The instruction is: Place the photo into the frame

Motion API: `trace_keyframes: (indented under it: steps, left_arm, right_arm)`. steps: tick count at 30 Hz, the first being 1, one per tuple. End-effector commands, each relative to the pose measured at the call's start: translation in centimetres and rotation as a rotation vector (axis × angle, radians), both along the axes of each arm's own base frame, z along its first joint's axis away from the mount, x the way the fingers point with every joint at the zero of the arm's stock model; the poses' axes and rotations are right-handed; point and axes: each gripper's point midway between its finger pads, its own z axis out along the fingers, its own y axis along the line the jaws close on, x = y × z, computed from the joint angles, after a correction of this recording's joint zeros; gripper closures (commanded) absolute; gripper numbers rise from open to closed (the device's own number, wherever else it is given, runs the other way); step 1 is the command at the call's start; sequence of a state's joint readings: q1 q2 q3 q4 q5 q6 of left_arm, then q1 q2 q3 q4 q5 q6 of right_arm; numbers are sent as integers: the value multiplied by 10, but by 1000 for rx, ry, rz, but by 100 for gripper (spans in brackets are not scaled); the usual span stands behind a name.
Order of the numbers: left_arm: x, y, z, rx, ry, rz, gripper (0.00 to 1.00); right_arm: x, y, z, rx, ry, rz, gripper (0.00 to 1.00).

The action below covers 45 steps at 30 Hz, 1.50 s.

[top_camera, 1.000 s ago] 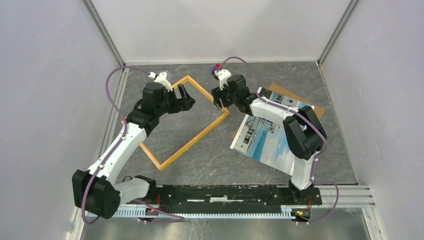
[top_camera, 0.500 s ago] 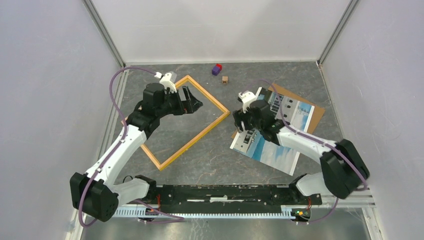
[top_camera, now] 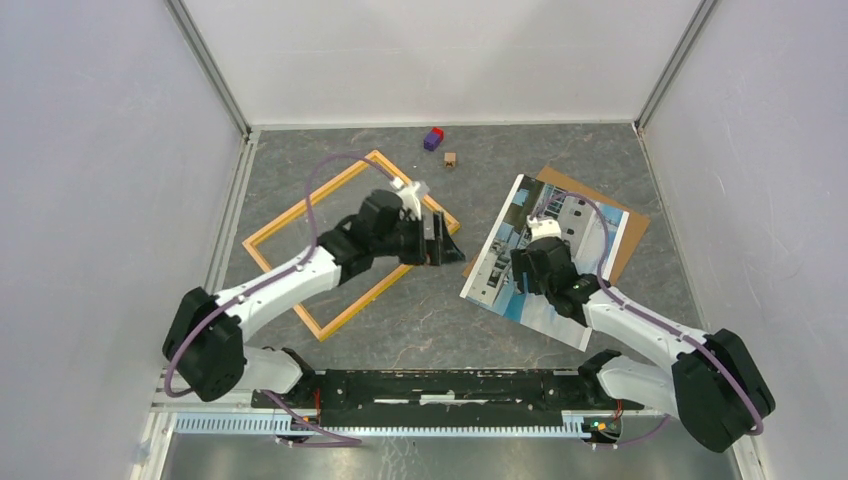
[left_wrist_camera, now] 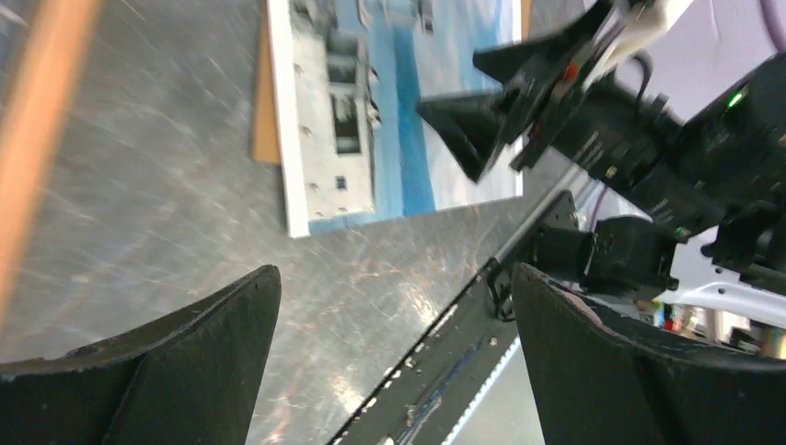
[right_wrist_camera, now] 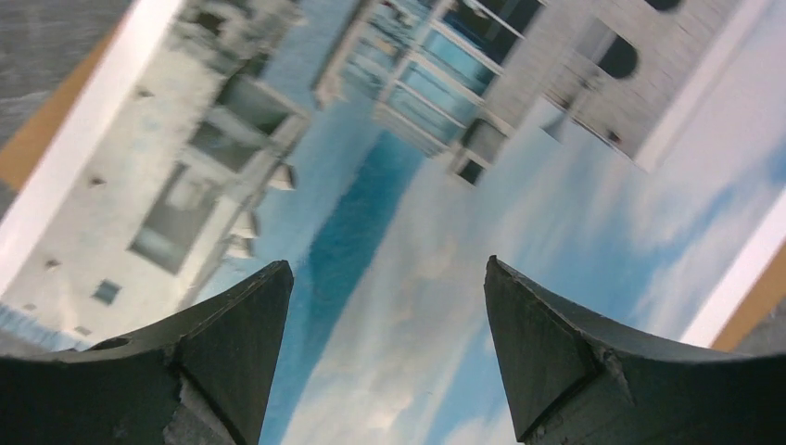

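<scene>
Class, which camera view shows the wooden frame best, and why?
The top external view: the frame lies nearly whole, with only the left arm covering parts of it. The left wrist view catches just a blurred orange strip of it at the edge. The right wrist view shows none.

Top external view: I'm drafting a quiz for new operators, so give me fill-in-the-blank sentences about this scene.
1. The photo lies picture side ____.
2. The backing board beneath it is ____.
3. The right gripper hangs with jaws open over the ____.
4. In the top view, the frame lies to the photo's ____.
Missing words: up; brown; photo; left.
</scene>
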<state>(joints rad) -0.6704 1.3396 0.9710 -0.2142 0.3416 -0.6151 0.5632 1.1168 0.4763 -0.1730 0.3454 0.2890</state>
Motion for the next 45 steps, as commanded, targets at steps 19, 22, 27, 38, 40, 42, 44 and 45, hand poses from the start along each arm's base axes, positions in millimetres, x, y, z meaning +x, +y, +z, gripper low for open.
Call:
trace_keyframes:
  steps: [19,22,27,38,40,42,44,45]
  left_arm:
    - [-9,-63,-123,-43,173,257,4]
    - [-13,-70,-130,-53,201,243,5]
    - [-17,-74,-133,-96,248,250,9]
    - [-18,-95,-109,-245,291,212,30]
    - [-15,-93,-111,-206,278,220,36]
    - [-13,-93,-112,-192,269,223,41]
    - [-11,-93,-111,-188,254,226,45]
    - [-10,-92,-112,-176,246,228,47]
  right_arm:
    - [9,-21,-19,332,-122,-304,18]
    - [6,-25,-25,323,-119,-317,19]
    - [4,-27,-29,330,-120,-316,19]
    - [5,-21,-33,338,-109,-274,19]
    - [5,-20,-32,347,-119,-269,19]
    - [4,-20,-32,352,-126,-266,19]
    - [4,-20,-31,357,-134,-263,19]
    - [4,-20,-31,360,-136,-262,19]
